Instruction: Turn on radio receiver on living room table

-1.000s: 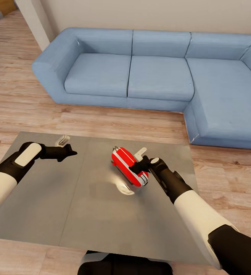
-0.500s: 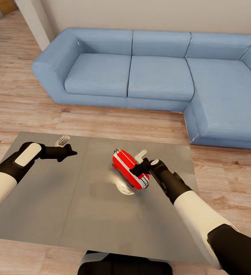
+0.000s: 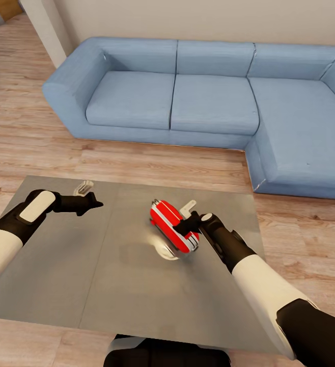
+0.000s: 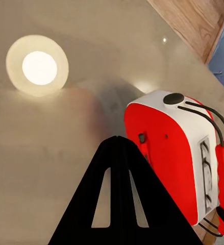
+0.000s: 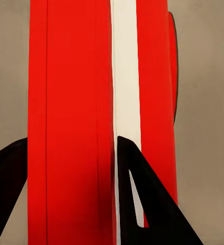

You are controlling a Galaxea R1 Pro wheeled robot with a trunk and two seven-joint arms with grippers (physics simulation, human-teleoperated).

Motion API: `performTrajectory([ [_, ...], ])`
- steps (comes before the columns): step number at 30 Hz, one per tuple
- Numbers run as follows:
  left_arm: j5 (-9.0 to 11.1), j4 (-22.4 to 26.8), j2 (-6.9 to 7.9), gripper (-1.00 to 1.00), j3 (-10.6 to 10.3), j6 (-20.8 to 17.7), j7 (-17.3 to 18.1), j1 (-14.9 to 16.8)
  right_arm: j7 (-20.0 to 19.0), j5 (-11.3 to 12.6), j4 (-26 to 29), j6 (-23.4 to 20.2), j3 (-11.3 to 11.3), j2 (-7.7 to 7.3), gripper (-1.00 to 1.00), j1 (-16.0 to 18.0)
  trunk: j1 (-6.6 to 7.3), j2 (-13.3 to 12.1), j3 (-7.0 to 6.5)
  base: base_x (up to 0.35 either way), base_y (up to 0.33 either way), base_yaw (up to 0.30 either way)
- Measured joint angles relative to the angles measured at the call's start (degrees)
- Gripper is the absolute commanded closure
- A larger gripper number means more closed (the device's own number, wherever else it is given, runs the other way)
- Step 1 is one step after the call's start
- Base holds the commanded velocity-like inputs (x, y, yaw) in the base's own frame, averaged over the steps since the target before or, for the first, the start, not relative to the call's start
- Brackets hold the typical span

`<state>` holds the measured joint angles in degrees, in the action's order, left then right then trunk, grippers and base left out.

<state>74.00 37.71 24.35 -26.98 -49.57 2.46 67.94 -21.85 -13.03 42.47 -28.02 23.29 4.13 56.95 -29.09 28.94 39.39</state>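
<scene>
The red radio receiver (image 3: 168,220) with white stripes is held up above the middle of the grey table (image 3: 86,285). My right gripper (image 3: 182,227) holds the radio between its fingers. In the right wrist view the red body (image 5: 71,76) fills the space between the two black fingers (image 5: 142,194). My left gripper (image 3: 99,205) hovers shut over the table's left panel, well apart from the radio. Its joined fingers (image 4: 118,168) point toward the radio's white end face (image 4: 185,127) with the dark knob.
A blue L-shaped sofa (image 3: 213,102) stands beyond the table, across a strip of wood floor (image 3: 137,163). A round lamp reflection (image 4: 38,66) glows on the glossy tabletop. A white wall corner (image 3: 45,25) is at the back left.
The radio has shifted and turned slightly in my right gripper, which has edged a little to the right. My left arm has stayed still.
</scene>
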Motion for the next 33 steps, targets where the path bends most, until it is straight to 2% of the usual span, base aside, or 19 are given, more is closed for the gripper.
performTrajectory([
  [4,0.01,0.0,0.0,1.0,0.0,0.0,0.0,-0.01,0.03,0.06,-1.73,3.52,0.01,0.0,1.0,-0.01,0.0,0.0,0.0,0.0,0.0,0.0],
  [9,0.0,0.0,0.0,1.0,0.0,0.0,0.0,0.0,0.05,0.02,-2.75,4.87,0.01,0.0,1.0,0.0,0.0,0.0,0.0,0.0,0.0,0.0],
  [33,0.09,0.0,0.0,1.0,0.0,0.0,0.0,0.0,-0.03,0.07,-2.94,4.82,0.08,0.0,1.0,0.0,0.0,0.0,0.0,0.0,0.0,0.0],
])
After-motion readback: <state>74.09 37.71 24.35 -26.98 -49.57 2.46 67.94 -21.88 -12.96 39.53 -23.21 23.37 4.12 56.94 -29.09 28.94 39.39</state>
